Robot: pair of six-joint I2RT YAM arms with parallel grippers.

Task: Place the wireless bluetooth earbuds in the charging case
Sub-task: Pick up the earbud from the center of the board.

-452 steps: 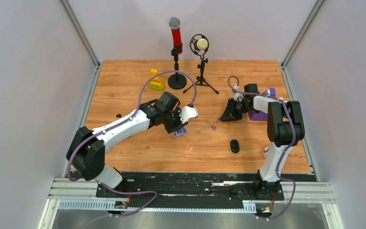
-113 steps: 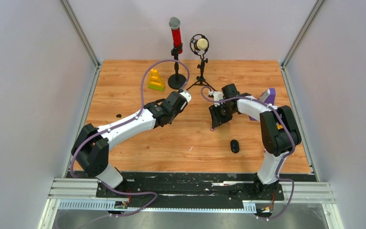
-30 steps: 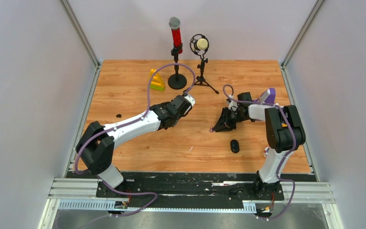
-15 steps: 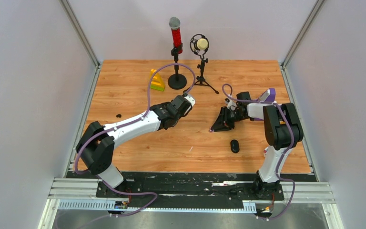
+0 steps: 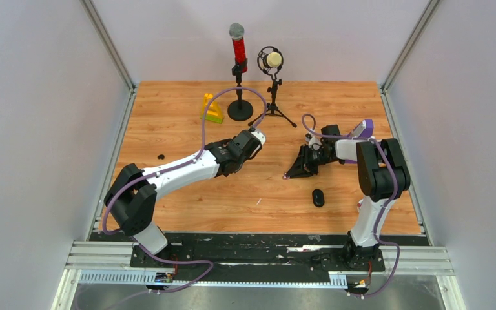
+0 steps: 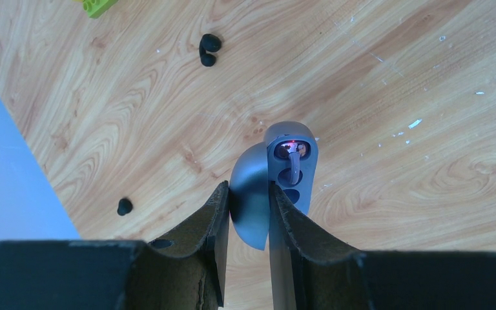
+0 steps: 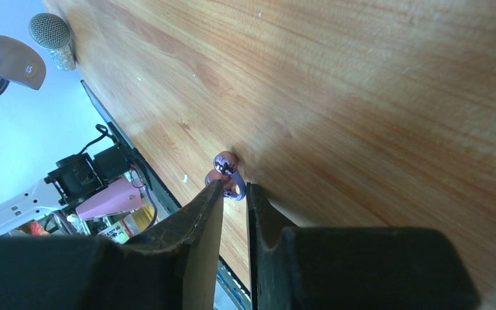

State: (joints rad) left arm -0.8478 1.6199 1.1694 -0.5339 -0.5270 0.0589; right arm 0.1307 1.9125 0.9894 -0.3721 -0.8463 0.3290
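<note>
1. Holds the case (image 6: 290, 161) in the left gripper (image 6: 248, 191), mid-table, just left of centre and on the near side of the mic stands.
2. Clamps on the open lid only, with the fingers (image 6: 213, 219) closed flat against both of its faces. Carries the case body beyond the fingertips, clear of the table (image 5: 168, 103).
3. Shows a red light and a pale stem-shaped piece in one slot of the case, and a dark hollow in the slot beside it.
4. Sets the right gripper (image 7: 234, 188) right of centre, tips down at the table surface.
5. Keeps only a narrow gap between the right fingers (image 7: 197, 226). Cannot tell whether anything is pinched.
6. Locates the purple buds (image 7: 225, 163) on the table, touching each other, right at the right fingertips, with one partly in the gap.
7. Locates the black buds (image 6: 208, 50) on the table in the left wrist view: two touching, a third alone and well apart from them.
8. Locates the red mic (image 5: 237, 45) and the round mic (image 5: 271, 60) upright on stands at the far edge, near centre.
9. Locates the block (image 5: 212, 111), yellow and green, just left of the red mic's stand.
10. Locates the black pod (image 5: 318, 197) flat on the table, on the near side of the right gripper.
11. Locates a purple object (image 5: 367, 126) far right, partly hidden behind the right arm.
</note>
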